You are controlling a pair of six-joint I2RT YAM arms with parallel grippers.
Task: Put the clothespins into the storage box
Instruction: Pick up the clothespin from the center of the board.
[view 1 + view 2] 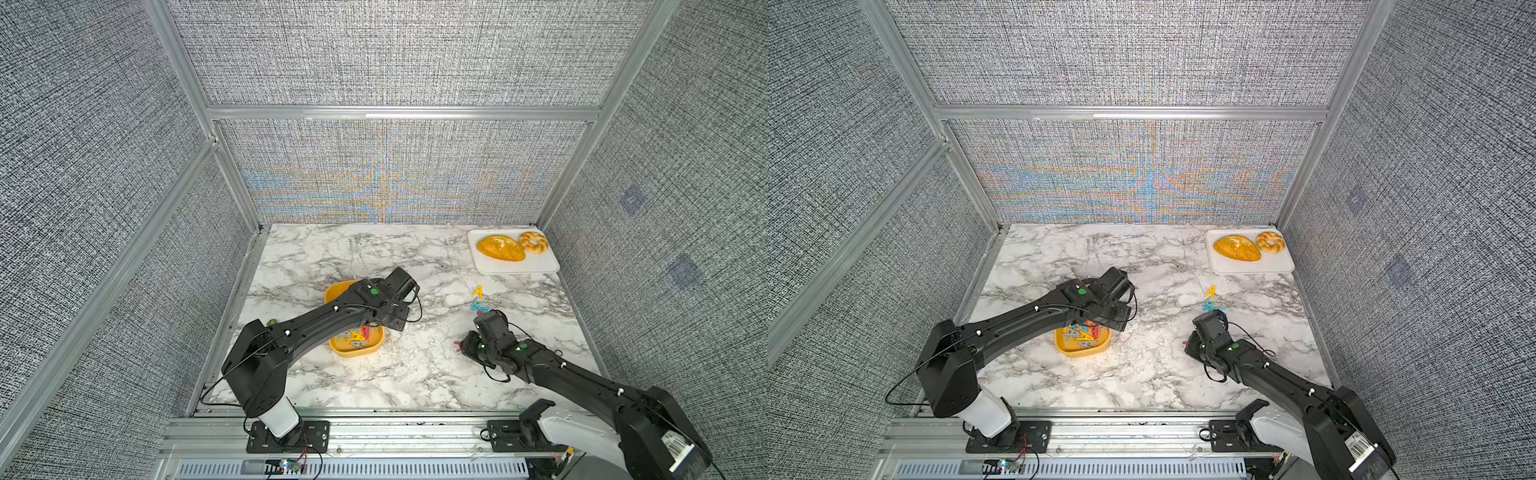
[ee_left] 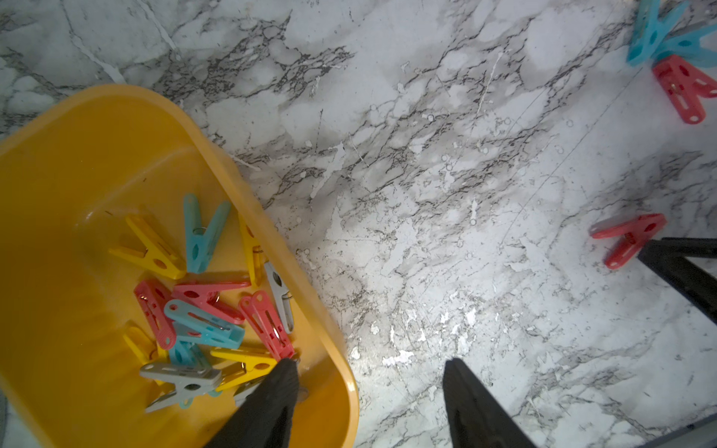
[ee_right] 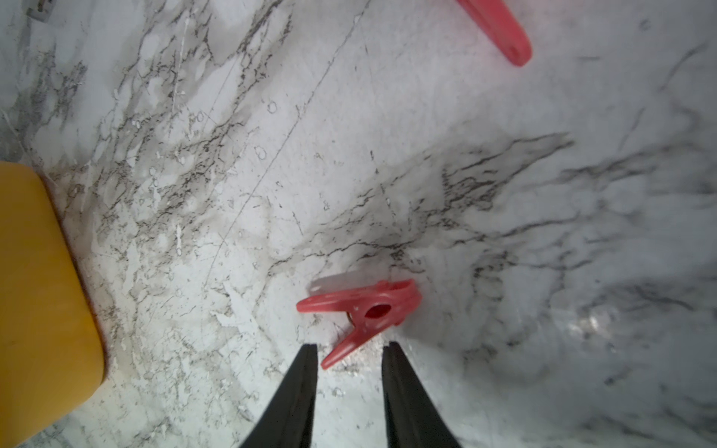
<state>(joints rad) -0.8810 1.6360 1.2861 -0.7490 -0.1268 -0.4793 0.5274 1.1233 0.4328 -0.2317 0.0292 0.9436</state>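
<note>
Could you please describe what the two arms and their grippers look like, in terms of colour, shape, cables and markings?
Both arms are matte black with boxy, tapering links on white base sections. Thin black cables loop along each, held by small white clips, and green dots mark the wrist joints. The left gripper and right gripper end in slim, pointed black fingers. A barcode label sits near the right arm's base.

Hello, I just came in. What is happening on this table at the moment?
Two robot arms are collecting clothespins into the yellow storage box, which already holds a pile of them. The left gripper is open with nothing between its fingers, one fingertip over the box's edge. The right gripper is open around one leg of a red clothespin lying on the marble table. A few more clothespins wait nearby.
</note>
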